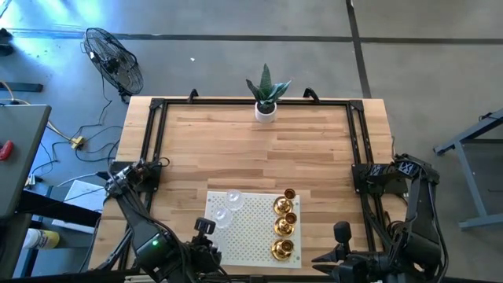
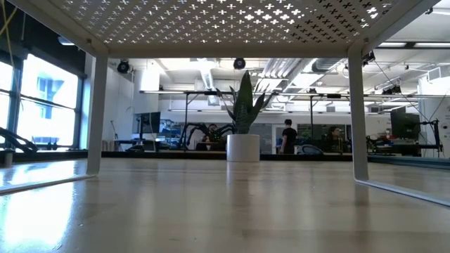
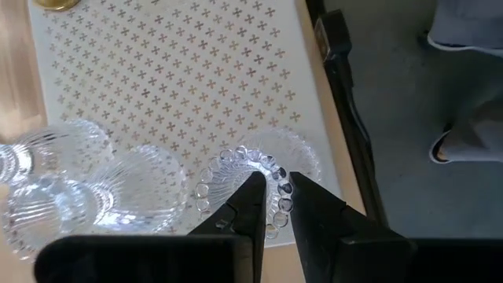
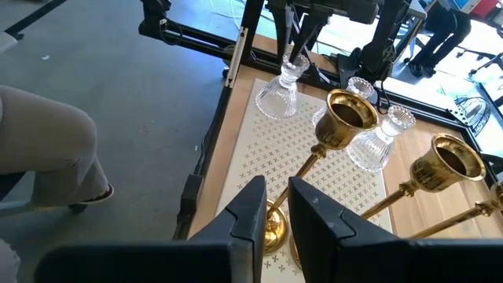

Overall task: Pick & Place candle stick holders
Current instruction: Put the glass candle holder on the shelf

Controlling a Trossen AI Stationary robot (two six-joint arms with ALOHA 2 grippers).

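You see a light wooden table (image 1: 236, 149) filling the middle of the high view, edged by a black metal frame (image 1: 154, 141) along its left, top and right sides. At the top centre of the table a white pot with a green plant (image 1: 266, 106) stands on the wood. Toward the bottom centre a white perforated stand (image 1: 251, 232) rests on the table; in the low view its thin white legs (image 2: 95, 116) plant directly on the wood. The arm bases (image 1: 134, 177) clamp at the left and right edges. The wide middle stretch of planks between pot and stand shows only bare wood.
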